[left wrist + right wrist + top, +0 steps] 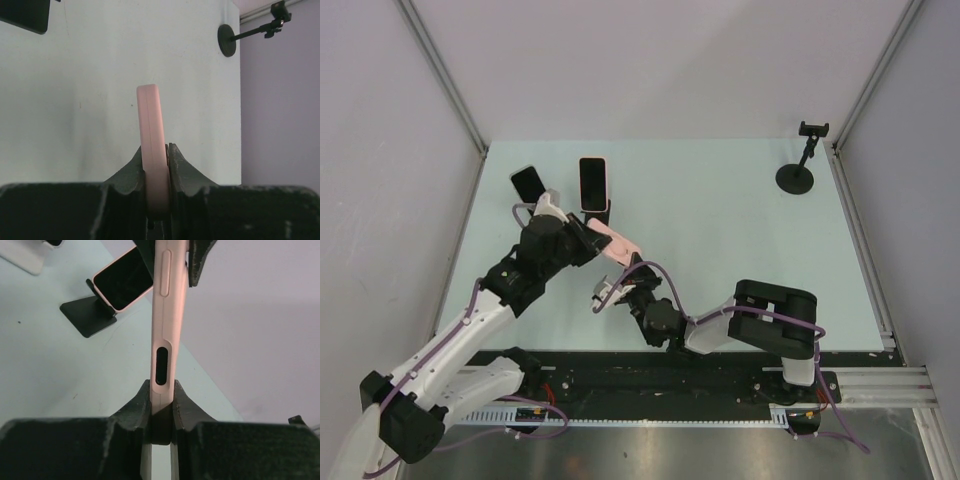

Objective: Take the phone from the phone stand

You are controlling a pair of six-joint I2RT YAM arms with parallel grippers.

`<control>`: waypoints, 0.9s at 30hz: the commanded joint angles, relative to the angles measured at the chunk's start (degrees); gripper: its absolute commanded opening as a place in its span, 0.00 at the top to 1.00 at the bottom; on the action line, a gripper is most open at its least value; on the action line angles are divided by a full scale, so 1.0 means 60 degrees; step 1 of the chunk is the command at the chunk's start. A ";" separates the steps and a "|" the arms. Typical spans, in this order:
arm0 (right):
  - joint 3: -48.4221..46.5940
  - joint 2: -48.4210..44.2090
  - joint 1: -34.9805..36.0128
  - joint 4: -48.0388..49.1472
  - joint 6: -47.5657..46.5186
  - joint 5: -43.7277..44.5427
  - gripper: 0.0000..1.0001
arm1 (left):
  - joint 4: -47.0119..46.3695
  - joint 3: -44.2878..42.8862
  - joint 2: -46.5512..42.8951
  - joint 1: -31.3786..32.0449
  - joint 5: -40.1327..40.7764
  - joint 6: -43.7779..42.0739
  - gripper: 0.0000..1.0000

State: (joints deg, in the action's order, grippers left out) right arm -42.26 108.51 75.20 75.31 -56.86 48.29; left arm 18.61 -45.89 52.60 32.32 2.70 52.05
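Note:
A pink-cased phone [616,240] is held above the table between both arms, clear of any stand. My left gripper [588,236] is shut on one end of it; in the left wrist view the phone [151,125] stands edge-on between the jaws of the left gripper [156,150]. My right gripper [634,266] is shut on the other end; in the right wrist view the phone's edge [165,335] rises from my right gripper [162,388] up to the left gripper's fingers [197,260].
A second pink-cased phone [593,183] leans on a black stand [87,315] at back left. A dark phone [528,183] sits on a white stand beside it. An empty clamp stand with a round black base [796,178] stands at back right.

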 commanded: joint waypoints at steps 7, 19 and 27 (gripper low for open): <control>-0.0295 -0.0198 0.0211 0.2112 0.0189 0.0300 1.00 | -0.0978 -0.0832 -0.0518 0.0078 -0.0479 -0.0953 0.33; -0.0222 -0.2292 -0.0680 -0.2732 0.4008 -0.0370 1.00 | -0.1007 -0.0849 -0.2554 0.0019 0.2947 -0.4642 0.00; -0.0222 -0.4896 -0.3008 -0.7713 0.8842 -0.3280 1.00 | -0.1022 -0.0103 -0.3639 0.0019 0.2846 -0.7193 0.00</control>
State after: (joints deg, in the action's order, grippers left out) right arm -42.74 87.66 64.23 42.19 -22.28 39.97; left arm 13.74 -49.01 32.25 32.60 18.48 19.31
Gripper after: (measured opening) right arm 0.175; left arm 0.996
